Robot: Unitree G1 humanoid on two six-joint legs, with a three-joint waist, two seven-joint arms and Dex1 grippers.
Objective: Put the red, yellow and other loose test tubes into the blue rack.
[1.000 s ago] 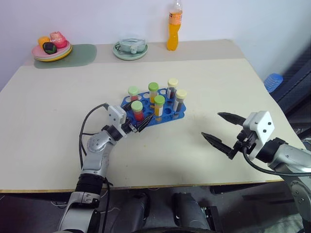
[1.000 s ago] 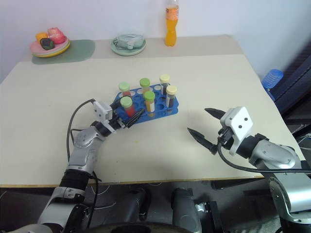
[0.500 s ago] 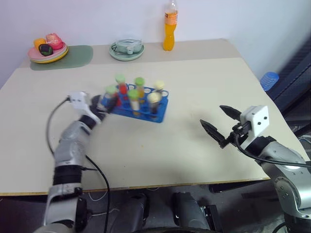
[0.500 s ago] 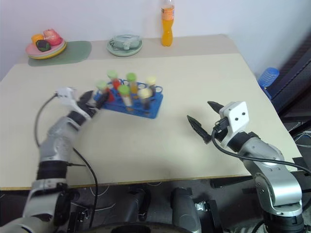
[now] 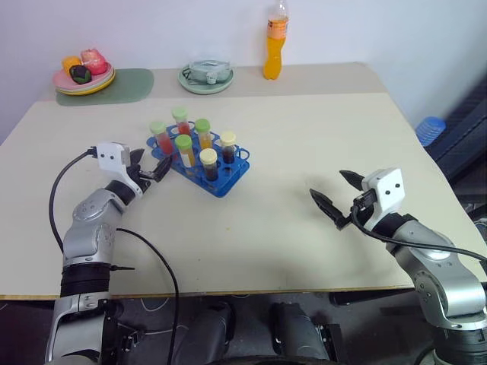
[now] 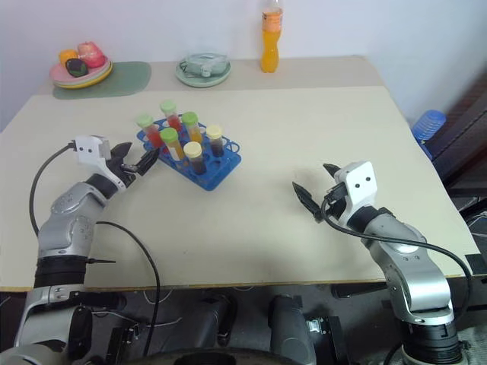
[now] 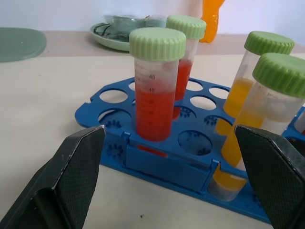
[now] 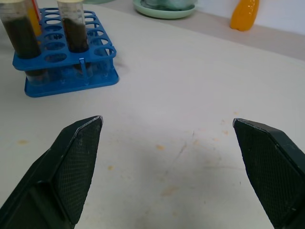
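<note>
Beige desk (image 5: 304, 152): blue rack (image 5: 221, 181) holds all six test tubes (image 5: 183, 150) upright. Left gripper (image 5: 149, 170) just beside rack, fingers spread, empty. Right gripper (image 5: 335, 196) well apart, fingers wide, empty.

The only writing that can be read is on the red test tube (image 7: 156, 90) standing in the blue rack (image 7: 190, 157), at the centre of the left wrist view. Its clear wall carries a printed graduation scale of short tick marks, with the numbers 45 and, just below it, 40, both sitting above the level of the red liquid. Fainter marks run down the wall of the yellow test tube (image 7: 259, 124) at the right of that view, but they are too small to read. The orange bottle (image 5: 275, 39) in the upper middle of the left eye view has a label band whose print cannot be made out.
</note>
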